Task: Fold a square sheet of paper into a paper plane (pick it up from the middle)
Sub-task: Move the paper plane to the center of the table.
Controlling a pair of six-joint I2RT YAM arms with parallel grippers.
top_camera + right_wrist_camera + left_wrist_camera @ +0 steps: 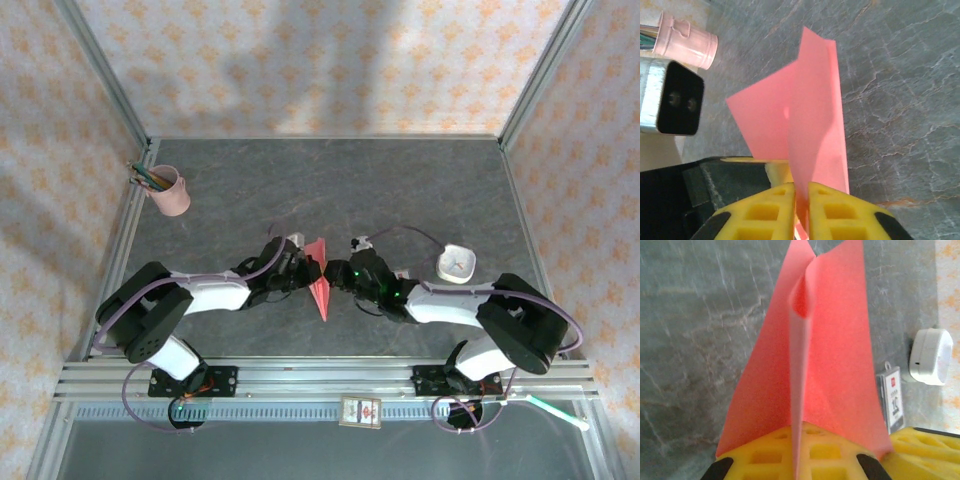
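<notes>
The salmon-pink sheet of paper [320, 277] is folded into a narrow pointed shape with a centre crease and hangs between both grippers over the middle of the table. My left gripper [298, 263] holds it from the left. In the left wrist view the yellow pads [765, 455] of the left gripper [797, 435] are pressed together on the paper's [835, 340] centre fold, with the two flaps spreading away. In the right wrist view the right gripper [801, 189] stands slightly open, and the paper's [805, 115] lower fold sits in the narrow gap. From above, my right gripper [345, 272] is at the paper's right.
A pink pencil cup [170, 190] stands at the back left of the grey table [330, 180]. A white round object [455, 264] lies right of centre, and a small white-and-black box [891, 397] lies beside it. Metal rails run along the table's edges.
</notes>
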